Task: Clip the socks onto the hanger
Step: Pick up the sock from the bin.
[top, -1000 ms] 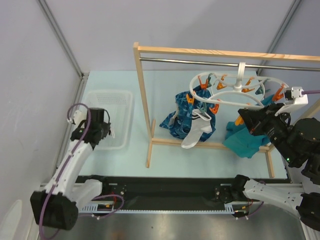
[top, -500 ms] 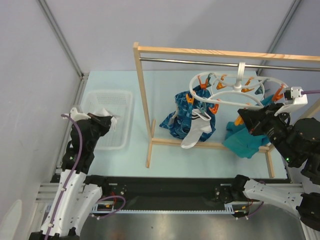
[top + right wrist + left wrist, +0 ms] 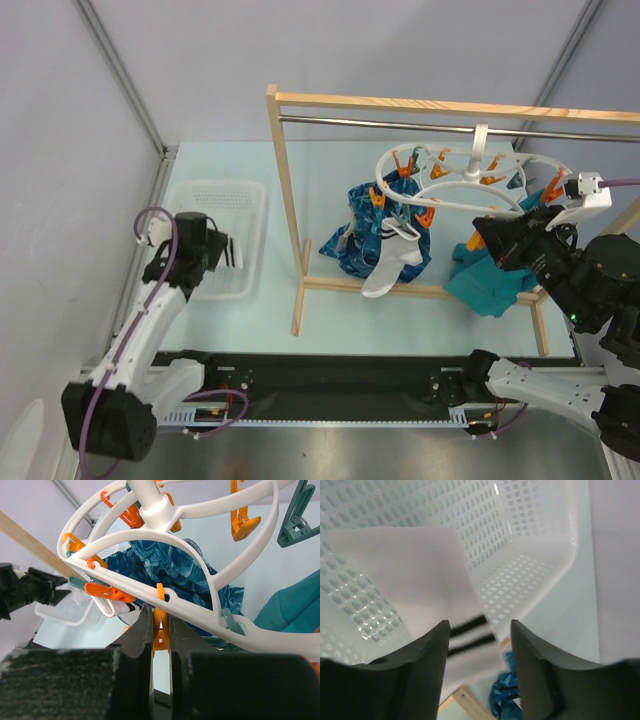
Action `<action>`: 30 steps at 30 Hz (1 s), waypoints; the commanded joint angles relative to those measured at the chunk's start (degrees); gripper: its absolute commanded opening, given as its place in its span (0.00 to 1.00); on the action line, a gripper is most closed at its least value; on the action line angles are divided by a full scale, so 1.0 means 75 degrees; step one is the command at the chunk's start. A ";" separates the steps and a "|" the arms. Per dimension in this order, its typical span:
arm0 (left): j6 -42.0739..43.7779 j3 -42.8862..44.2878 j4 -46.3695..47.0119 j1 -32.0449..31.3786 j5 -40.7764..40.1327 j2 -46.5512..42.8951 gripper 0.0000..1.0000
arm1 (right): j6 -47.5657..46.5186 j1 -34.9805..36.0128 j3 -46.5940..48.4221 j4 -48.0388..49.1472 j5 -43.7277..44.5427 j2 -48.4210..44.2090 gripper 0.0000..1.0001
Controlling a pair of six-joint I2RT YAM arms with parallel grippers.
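Beneath the white plastic oval hanger (image 3: 150,510), only the right wrist view showed the right gripper (image 3: 159,617) almost closed on an orange clip (image 3: 160,635). Over the white mesh basket (image 3: 530,570), the left gripper (image 3: 480,625), jaws part open, had let go of a white black-striped sock (image 3: 420,580) at its cuff, its length running away from it. A second sock (image 3: 385,265) hung cuff-up left of the right gripper.
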 commanded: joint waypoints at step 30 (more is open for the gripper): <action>1.0469 0.0856 0.0759 0.0268 -0.0059 0.1962 0.69 | -0.0502 0.0028 -0.0226 0.0180 -0.1147 -0.0138 0.00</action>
